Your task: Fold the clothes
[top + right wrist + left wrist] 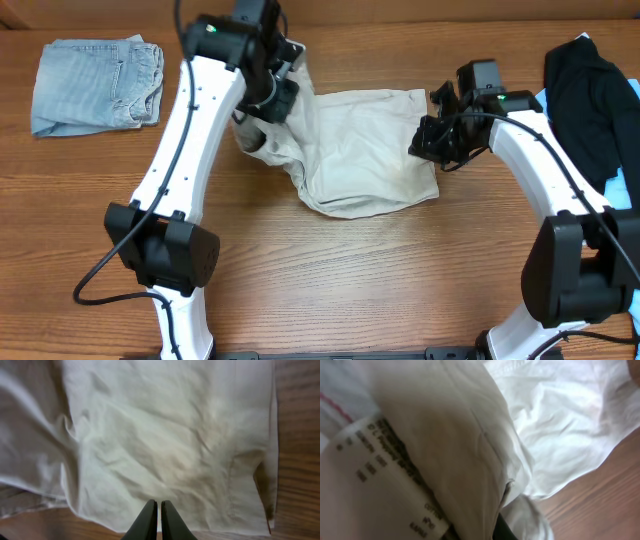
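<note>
The beige shorts [365, 150] lie crumpled at the table's middle. Their left part is lifted and bunched up at my left gripper [270, 95], which is shut on the cloth. In the left wrist view the shorts [560, 420] drape right over the camera, the white printed label [375, 470] shows close up, and only a dark bit of finger [501, 530] is seen. My right gripper [428, 140] is at the shorts' right edge. In the right wrist view its fingers [154, 505] are shut and empty just above the flat cloth [165, 435].
A folded light-blue denim garment [95, 82] lies at the back left. A black garment [598, 100] on light-blue cloth lies at the right edge, behind my right arm. Bare wooden table [330, 270] runs along the front.
</note>
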{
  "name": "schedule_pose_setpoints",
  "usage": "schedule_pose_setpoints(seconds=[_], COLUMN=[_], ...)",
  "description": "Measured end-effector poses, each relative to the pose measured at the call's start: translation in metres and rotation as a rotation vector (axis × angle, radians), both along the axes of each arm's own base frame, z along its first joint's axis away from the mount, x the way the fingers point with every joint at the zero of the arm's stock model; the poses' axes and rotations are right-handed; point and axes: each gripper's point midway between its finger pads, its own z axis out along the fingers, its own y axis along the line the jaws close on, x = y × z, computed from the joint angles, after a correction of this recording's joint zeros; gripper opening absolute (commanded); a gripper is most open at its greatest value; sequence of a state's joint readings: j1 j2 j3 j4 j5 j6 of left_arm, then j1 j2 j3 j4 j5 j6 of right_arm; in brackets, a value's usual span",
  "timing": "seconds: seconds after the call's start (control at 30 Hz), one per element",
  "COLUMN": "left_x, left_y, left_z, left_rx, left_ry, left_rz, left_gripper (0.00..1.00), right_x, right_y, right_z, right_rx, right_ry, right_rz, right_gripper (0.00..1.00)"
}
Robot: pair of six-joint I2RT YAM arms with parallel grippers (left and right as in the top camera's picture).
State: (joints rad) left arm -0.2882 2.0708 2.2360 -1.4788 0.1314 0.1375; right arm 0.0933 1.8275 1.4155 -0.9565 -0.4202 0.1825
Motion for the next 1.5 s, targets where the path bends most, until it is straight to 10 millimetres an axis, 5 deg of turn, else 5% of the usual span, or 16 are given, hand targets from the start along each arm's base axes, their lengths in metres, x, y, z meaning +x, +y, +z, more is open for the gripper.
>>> schedule_pose_setpoints(seconds=[0.27,0.63,1.2,1.5], left_x=[-0.024,-0.016,0.020,0.020], left_y=[0.027,0.057,0.048,0.038], left_z=[0.028,0.032,0.043,0.042], left_rx=[0.145,0.318,0.282,0.218], left_ry=[0.012,-0.033,-0.188,-0.184], left_rz=[-0.065,-0.130,-0.090,-0.079], left_gripper=[0.04,0.04,0.04,0.04], right_x=[0.001,0.005,0.001,0.005], right_y=[-0.003,0.002,0.018,0.019], right_z=[-0.001,-0.006,-0.084,-0.093], right_rx=[-0.018,-0.028,-0.071,-0.073], right_ry=[-0.006,-0.023,0.120,0.118], right_rz=[0.003,0.027,0.080,0.079], right_gripper=[0.08,0.08,0.06,0.04])
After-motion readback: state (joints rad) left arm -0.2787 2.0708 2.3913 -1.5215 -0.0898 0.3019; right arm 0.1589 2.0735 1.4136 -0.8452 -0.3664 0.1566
